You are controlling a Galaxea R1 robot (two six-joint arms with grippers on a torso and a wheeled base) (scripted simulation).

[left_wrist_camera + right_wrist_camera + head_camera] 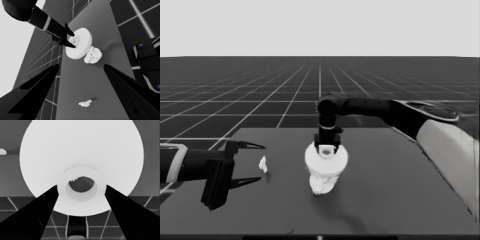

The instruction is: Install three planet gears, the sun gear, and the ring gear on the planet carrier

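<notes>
Our right gripper (327, 148) hangs over the middle of the table (400, 190). Its two fingers are closed on the raised collar round the hole of the larger round part (326, 159), and it holds that part up in the air.

The thing that matters most is what lies under it. The gears (322, 185) sit in a small pile on the table, just below the big part and a bit toward the near edge. So the big part is not quite over them yet. It also looks a little tilted, but we cannot be sure from here. It needs to sit flat and right above the pile before it goes down.

We think the smaller round part is under the gears, but they hide it, so we cannot tell. Through the hole of the big part we can see a few gear teeth.

Our left gripper (249, 164) waits over the left end of the table. Its fingers are wide apart and hold nothing. The thin white piece (263, 164) lies on the table near its tips, not held. The right arm is the one at the gears.
</notes>
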